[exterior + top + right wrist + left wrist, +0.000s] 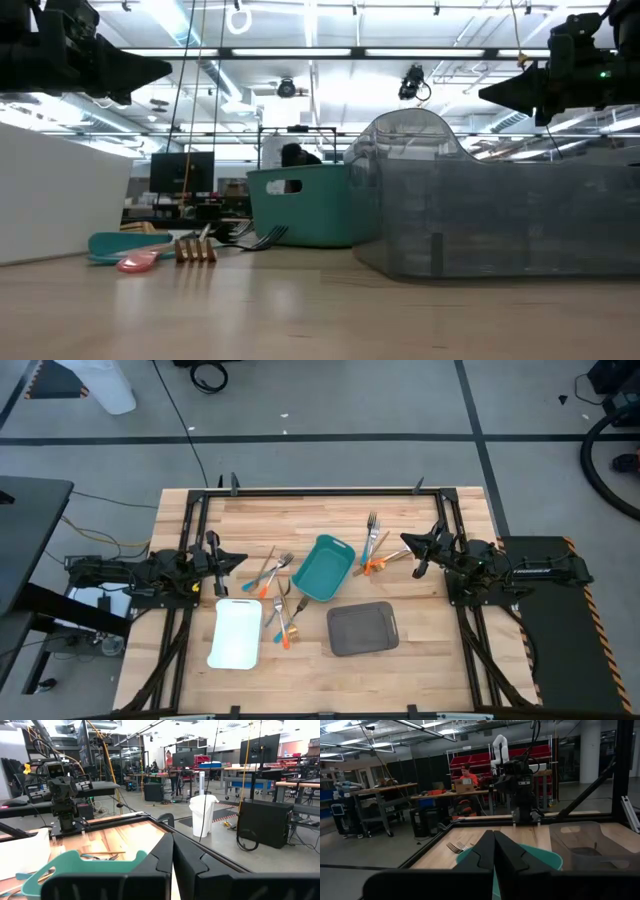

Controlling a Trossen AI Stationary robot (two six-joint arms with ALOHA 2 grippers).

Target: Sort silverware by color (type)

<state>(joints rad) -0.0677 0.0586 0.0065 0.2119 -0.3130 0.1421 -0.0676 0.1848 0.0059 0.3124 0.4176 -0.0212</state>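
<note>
The silverware lies on the wooden table in three loose groups. Orange-handled, teal-handled and gold pieces (270,570) lie left of the teal tray (324,568). More lie (282,616) between the white tray (236,633) and the grey tray (362,628). Forks with orange ends (373,550) lie right of the teal tray. In the low view a gold fork (197,248) and an orange-red fork handle lie flat. My left gripper (243,558) hovers shut at the table's left, above the table. My right gripper (404,540) hovers shut at the right. Both are empty.
A black frame (300,491) runs along the table's edges. Both arms' bases stand at the table's left and right sides. In the low view the grey tray (500,215) fills the near right and the white tray (60,195) the near left. A person sits in the room beyond.
</note>
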